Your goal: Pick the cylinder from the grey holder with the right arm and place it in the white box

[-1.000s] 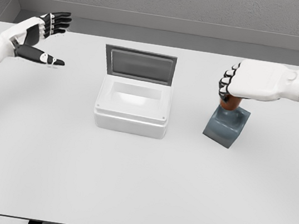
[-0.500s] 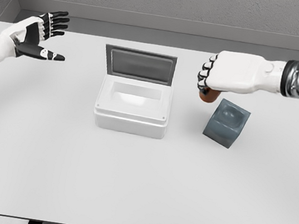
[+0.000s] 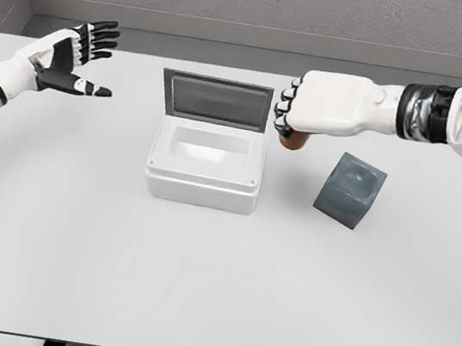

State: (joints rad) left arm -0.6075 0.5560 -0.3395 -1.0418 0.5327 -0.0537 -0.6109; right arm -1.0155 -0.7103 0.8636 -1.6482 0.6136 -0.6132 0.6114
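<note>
Above the white desk point(image 3: 196, 290), the cylinder point(image 3: 293, 141) is held roughly upright in the curled right hand point(image 3: 323, 113), just right of the box point(image 3: 205, 165), whose opening lies leftward and lower.

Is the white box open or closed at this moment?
Open. The lid of the white box stands upright at the back edge, and the pale inside is in view, with nothing visible in it.

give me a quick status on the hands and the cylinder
Right hand shut on brown cylinder, beside white box, not yet over it. Left hand open, far left. Grey holder empty. Path clear.
</note>
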